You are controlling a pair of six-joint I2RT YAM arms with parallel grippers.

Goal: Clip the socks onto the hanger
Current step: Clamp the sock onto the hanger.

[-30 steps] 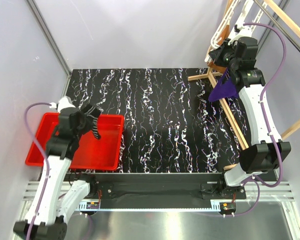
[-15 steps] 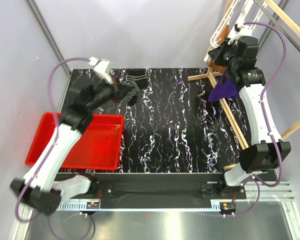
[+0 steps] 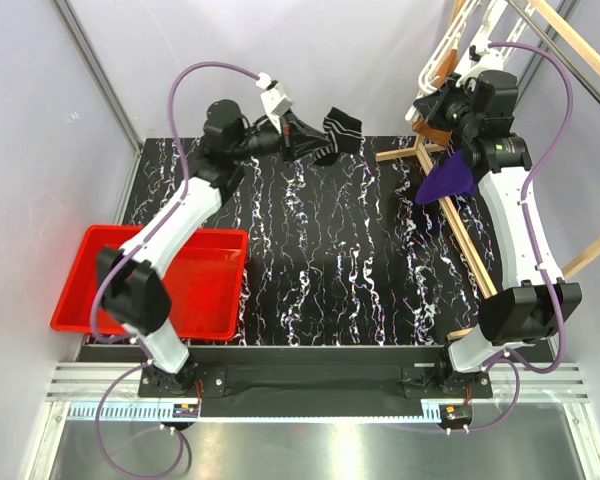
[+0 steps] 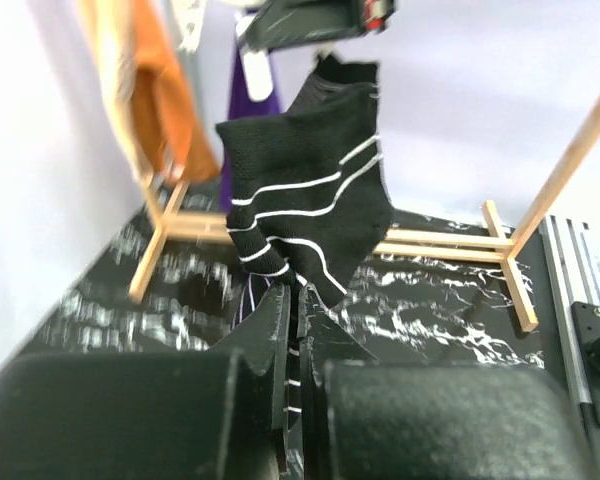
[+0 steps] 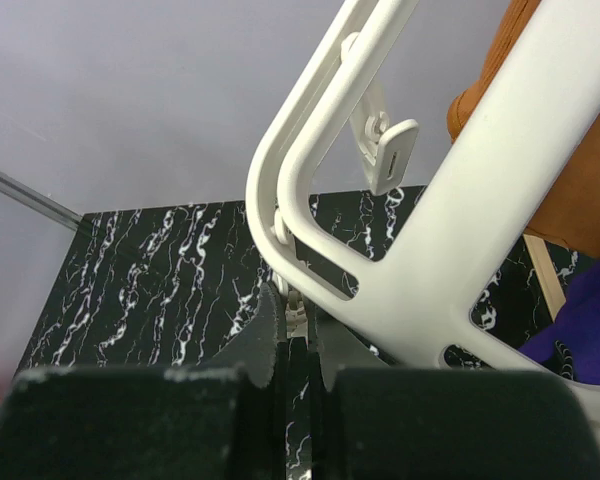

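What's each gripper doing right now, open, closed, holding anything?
Left gripper: closed on a striped black sock.
Right gripper: closed on a clip of the white hanger.

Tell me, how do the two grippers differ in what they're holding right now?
The left gripper pinches a black striped sock, soft fabric; the right gripper pinches the rigid white hanger at a small clip. The left gripper reaches over the table's far edge; the right gripper sits up by the wooden rack. Both are shut on their item.
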